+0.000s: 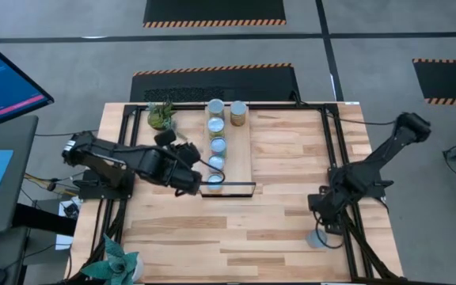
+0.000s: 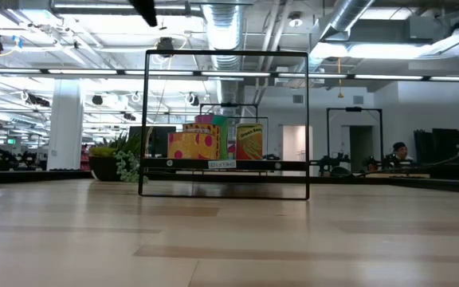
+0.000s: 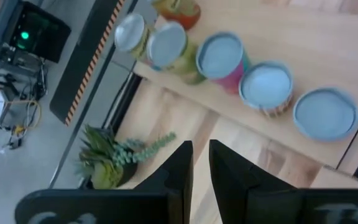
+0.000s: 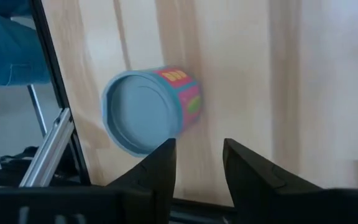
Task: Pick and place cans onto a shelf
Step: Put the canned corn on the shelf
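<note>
On the shelf [image 1: 240, 154] near the far middle of the counter [image 1: 283, 229], six cans [image 1: 217, 145] stand already: four in a row toward the black-framed end, two more side by side at the far end. One can [image 1: 317, 237] is left, upright near the counter's right front edge. Close beside it hangs the right hand [image 4: 197, 168], fingers spread and holding nothing. By the shelf's framed end the left hand [image 3: 201, 165] hovers empty, fingers nearly pressed together. Most of the work looks done; this last can awaits pickup.
</note>
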